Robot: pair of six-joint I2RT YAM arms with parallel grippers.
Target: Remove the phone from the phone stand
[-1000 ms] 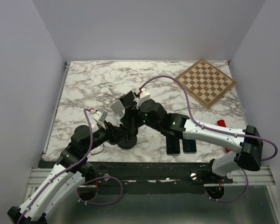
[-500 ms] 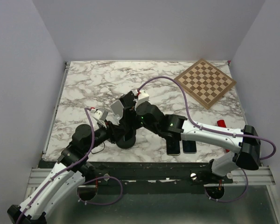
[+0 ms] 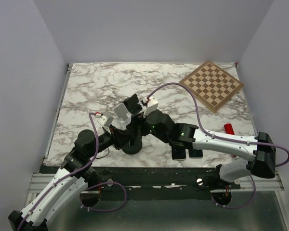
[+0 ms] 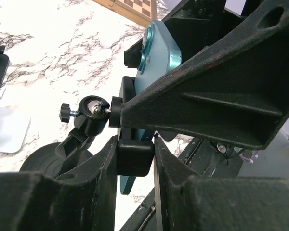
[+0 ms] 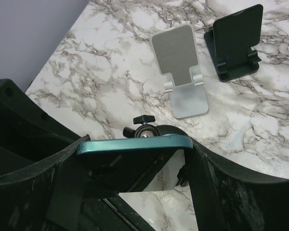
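Observation:
A black phone stand (image 3: 131, 144) with a round base stands at the near middle of the table. Its ball joint shows in the left wrist view (image 4: 94, 113). A teal phone (image 4: 156, 53) sits against the stand's clamp. My left gripper (image 3: 119, 136) is shut on the stand's black clamp foot (image 4: 135, 156). My right gripper (image 3: 137, 127) reaches in from the right, shut across the phone's width. The phone's teal edge (image 5: 135, 144) spans between its fingers (image 5: 202, 178). The stand's ball joint (image 5: 144, 129) shows just behind it.
A silver phone stand (image 3: 121, 112) and a black one (image 3: 132, 103) stand just behind the grippers. Two dark phones (image 3: 179, 151) lie flat under the right arm. A chessboard (image 3: 212, 85) lies at the far right. A red object (image 3: 228, 127) sits near the right edge.
My right wrist has shifted a little to the right and nearer, still holding the phone. The left arm and the stand's base have hardly moved.

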